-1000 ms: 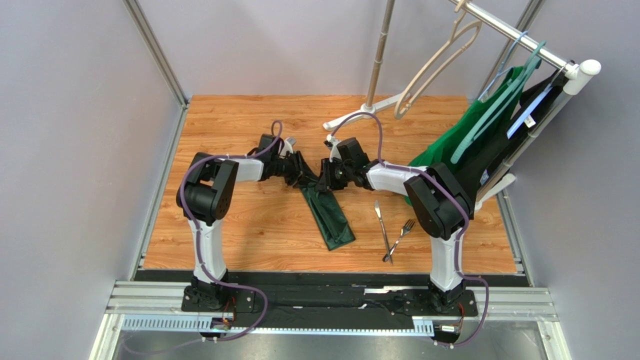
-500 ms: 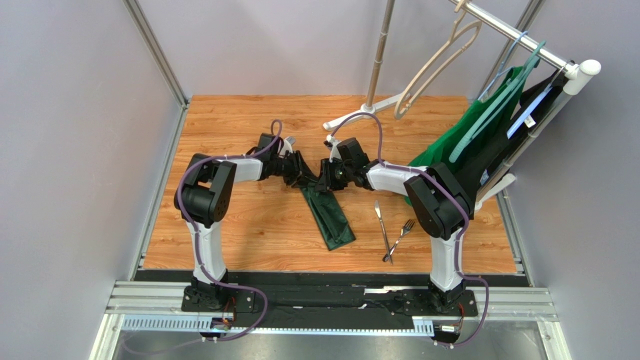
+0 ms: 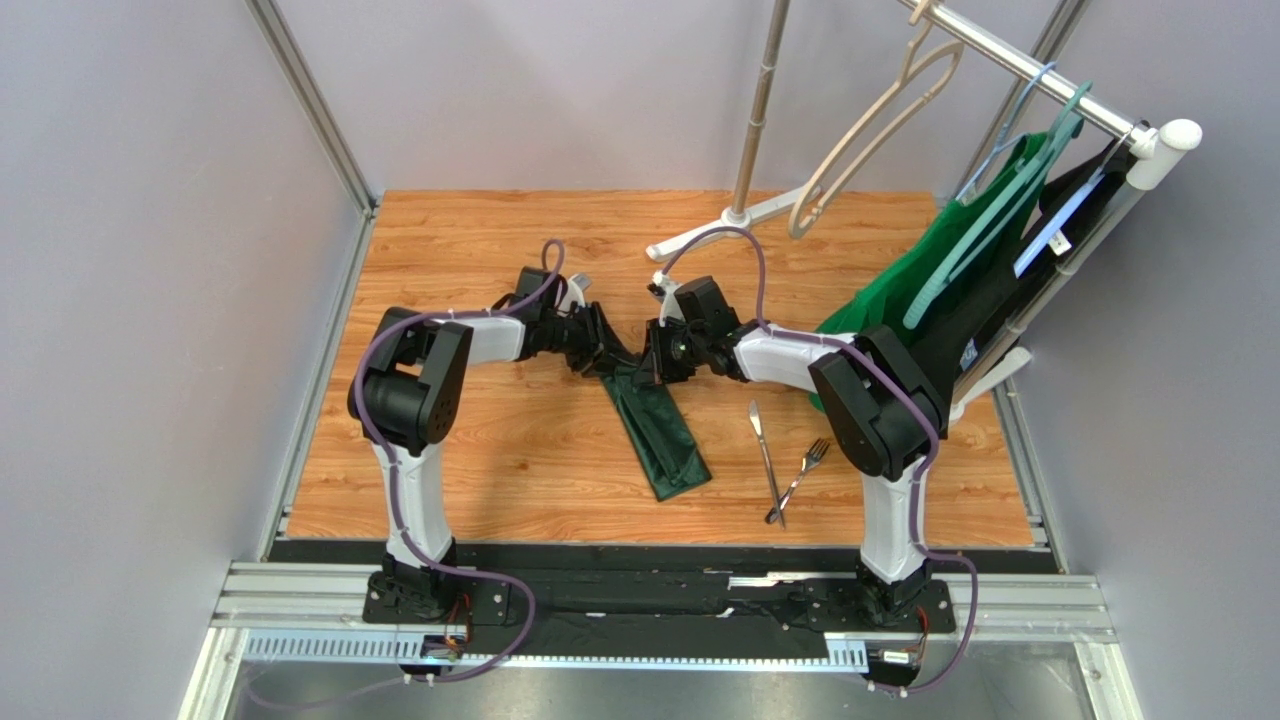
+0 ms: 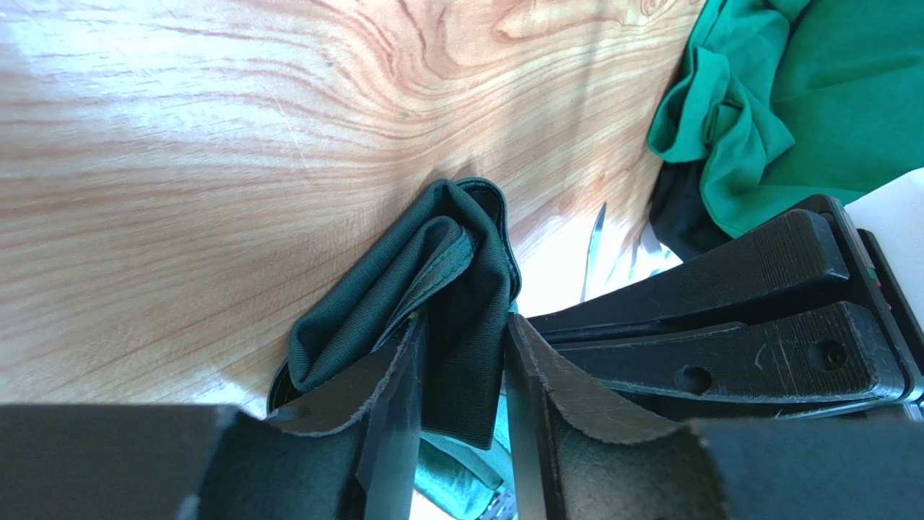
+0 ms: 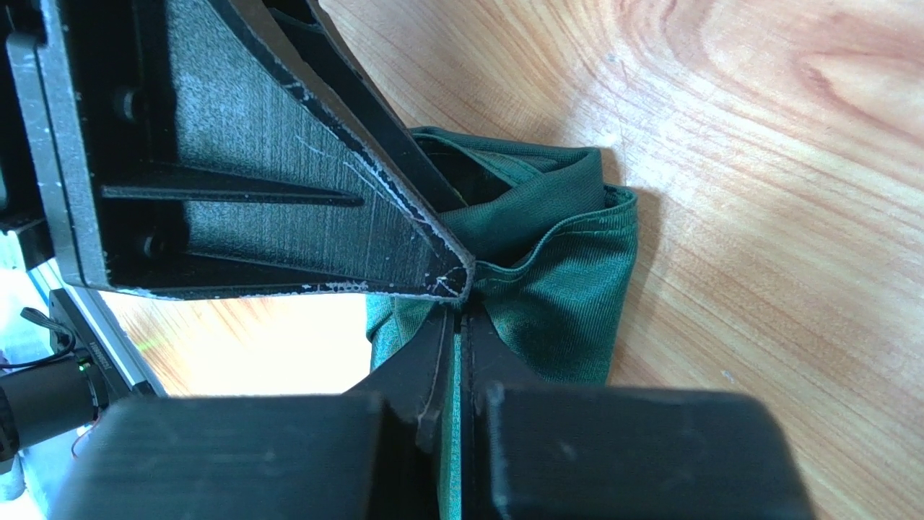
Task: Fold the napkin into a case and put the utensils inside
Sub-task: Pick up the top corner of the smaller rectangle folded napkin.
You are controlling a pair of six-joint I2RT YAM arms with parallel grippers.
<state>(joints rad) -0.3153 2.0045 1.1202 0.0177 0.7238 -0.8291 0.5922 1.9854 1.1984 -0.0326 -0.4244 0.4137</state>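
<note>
The napkin [image 3: 661, 435] lies near the centre of the tabletop [image 3: 481, 465] as a narrow folded strip. It runs from the two pincers at its 11 o'clock end down to its 5 o'clock end.

**Pincer state**
- Left pincer [image 4: 461, 330]: part open around a bunched fold of the napkin, with cloth filling the gap between its fingers.
- Right pincer [image 5: 456, 314]: clenched flat on a thin layer of the same cloth end.
- The two pincers meet tip to tip over this end, almost touching.

**Progress (judgement)**
- Folding down to strip width appears done.
- The gripped end is crumpled rather than flat, and no open pocket or flap edge can be made out. The case therefore looks unfinished, with this end being shaped or opened.
- The utensils [image 3: 781, 462] are not yet inserted. They lie on bare wood at 4 o'clock from the napkin and apart from it. They are crossed at their near ends, with the fork [image 3: 812, 450] on the right.
- Remaining work: finish the case, then pick up each piece and slide it in.

**Surroundings and obstructions**
- A brighter green garment [image 3: 902, 293] on a teal hanger [image 3: 999, 203] hangs at 2 o'clock. Its lower hem drapes near the right arm.
- A rack post [image 3: 759, 90] stands at 12 o'clock.
- Nothing lies between the napkin and the utensils.
- The main constraint is the crowding of both pincers on one small bunch of cloth.
</note>
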